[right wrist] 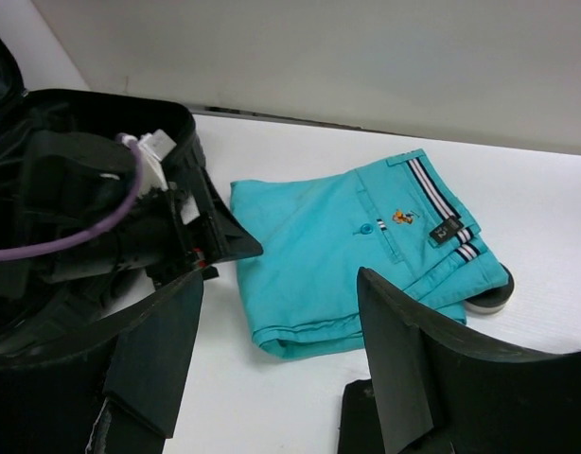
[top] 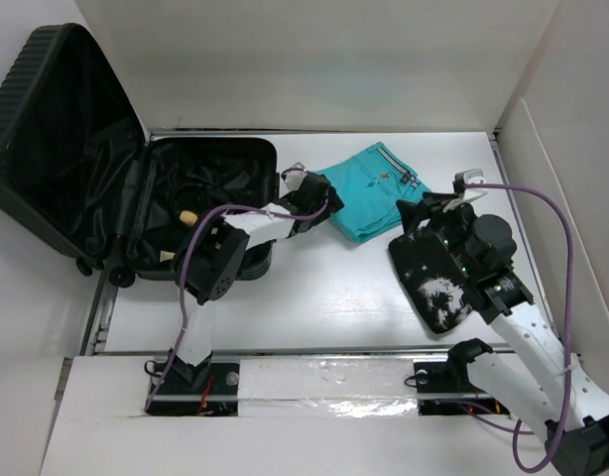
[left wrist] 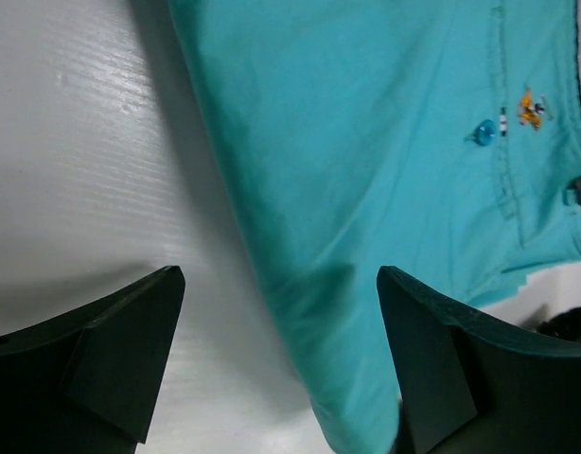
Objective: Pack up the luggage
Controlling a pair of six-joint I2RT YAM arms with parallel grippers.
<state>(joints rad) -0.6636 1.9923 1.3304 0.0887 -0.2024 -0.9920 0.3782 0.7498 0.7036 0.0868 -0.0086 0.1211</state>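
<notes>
In the top view, the luggage point(top: 81, 139) lay open at about 10 o'clock from the middle of the counter point(top: 314, 297). Its ribbed lid leaned back against the left wall and its black-lined base faced up. A small tan object point(top: 188, 216) sat inside the base.

A pair of folded teal shorts point(top: 374, 188) lay on the counter at about 1 o'clock, just beside the luggage.

The left gripper point(top: 319, 188) hung at the shorts' 9 o'clock edge. Its jaws were spread wide and held nothing. In its wrist view one finger point(left wrist: 130, 350) stood over bare counter and the other over the teal cloth. I could not tell whether either touched.

The right gripper point(right wrist: 279, 279) sat at the shorts' 4 o'clock side, jaws apart and empty. Below it lay a flat black item with white scuffs point(top: 438, 288).
</notes>
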